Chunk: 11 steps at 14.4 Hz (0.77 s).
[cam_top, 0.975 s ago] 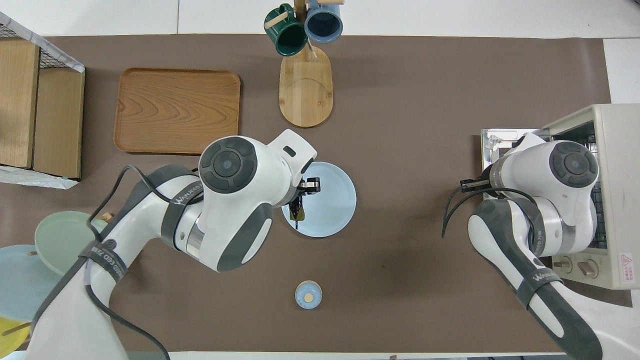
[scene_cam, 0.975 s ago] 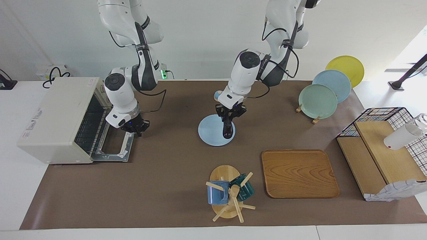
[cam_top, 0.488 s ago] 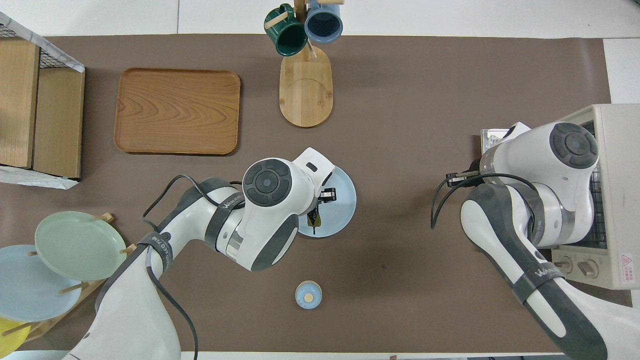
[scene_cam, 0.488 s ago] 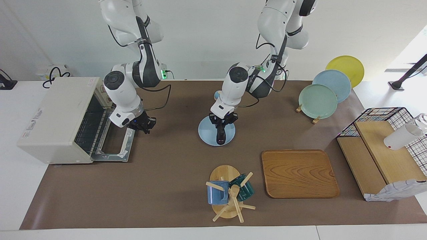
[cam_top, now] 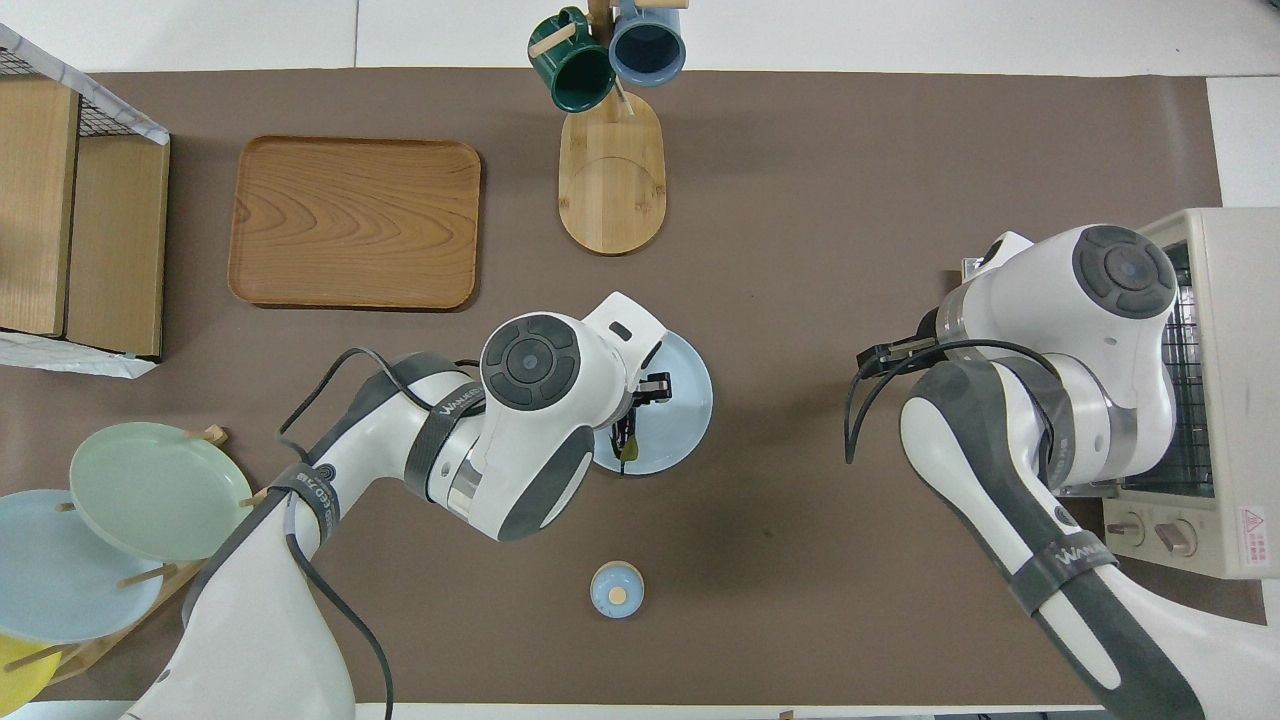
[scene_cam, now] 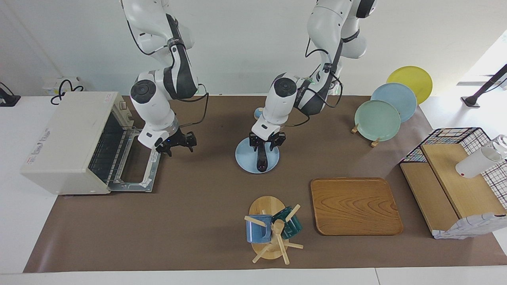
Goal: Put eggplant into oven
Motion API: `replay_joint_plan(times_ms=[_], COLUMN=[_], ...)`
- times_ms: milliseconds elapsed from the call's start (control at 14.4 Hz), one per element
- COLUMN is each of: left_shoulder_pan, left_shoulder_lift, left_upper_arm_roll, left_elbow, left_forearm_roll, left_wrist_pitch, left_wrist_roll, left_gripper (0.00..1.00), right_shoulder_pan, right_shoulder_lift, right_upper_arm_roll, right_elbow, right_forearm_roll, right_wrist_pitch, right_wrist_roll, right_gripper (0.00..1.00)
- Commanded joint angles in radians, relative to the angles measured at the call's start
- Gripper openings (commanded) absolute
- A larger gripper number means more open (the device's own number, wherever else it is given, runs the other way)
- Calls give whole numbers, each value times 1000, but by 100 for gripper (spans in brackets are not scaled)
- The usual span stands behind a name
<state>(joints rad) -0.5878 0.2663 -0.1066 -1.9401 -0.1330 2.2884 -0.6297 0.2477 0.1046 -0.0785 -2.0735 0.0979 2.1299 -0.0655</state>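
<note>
The dark purple eggplant (scene_cam: 261,160) rests on a light blue plate (scene_cam: 246,157) at the middle of the table. My left gripper (scene_cam: 266,141) is right over its upper end, open, with a finger on each side. In the overhead view only the stem tip of the eggplant (cam_top: 625,445) shows on the plate (cam_top: 685,420) under my left wrist. The cream oven (scene_cam: 65,140) stands at the right arm's end with its door (scene_cam: 136,174) folded down and its wire rack showing. My right gripper (scene_cam: 177,143) hangs open and holds nothing, beside the door's edge.
A mug rack (scene_cam: 269,229) with a blue and a green mug and a wooden tray (scene_cam: 354,206) lie farther from the robots. Plates on a stand (scene_cam: 378,118) and a wire basket (scene_cam: 455,174) occupy the left arm's end. A small blue lid (cam_top: 616,588) sits near the robots.
Both grippers have opened. The left gripper carried the eggplant a little toward the right arm's end and lowered it onto the plate. The right gripper drew away from the oven door.
</note>
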Motion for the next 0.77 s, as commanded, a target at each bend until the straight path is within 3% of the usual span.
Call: replay_joint_plan(times_ms=[0, 139, 279, 418, 557, 697], left_shoulder_pan=[75, 175, 288, 386, 466, 499], left_shoulder_lift=[-107, -128, -139, -179, -222, -255], left_upper_arm_roll=[10, 11, 11, 13, 11, 11], left_elbow=[44, 146, 257, 293, 293, 290], left_forearm_roll=[-10, -10, -7, -3, 41, 70], left_wrist_pitch=[-175, -332, -467, -539, -588, -644], left_wrist_roll=[65, 140, 230, 324, 402, 471], left_gripper=[100, 100, 100, 100, 100, 100], right_shoulder_pan=[-2, 24, 122, 223, 319, 404], right_shoulder_lift=[10, 13, 35, 61, 134, 261], right_upper_arm_roll=[25, 66, 69, 69, 69, 71], right_elbow=[59, 91, 133, 183, 280, 450], right_forearm_roll=[20, 13, 5, -13, -67, -101], right_wrist_pitch=[-54, -61, -47, -53, -77, -142], right_wrist_roll=[-22, -14, 59, 191, 350, 484], right_gripper=[100, 100, 100, 100, 100, 100])
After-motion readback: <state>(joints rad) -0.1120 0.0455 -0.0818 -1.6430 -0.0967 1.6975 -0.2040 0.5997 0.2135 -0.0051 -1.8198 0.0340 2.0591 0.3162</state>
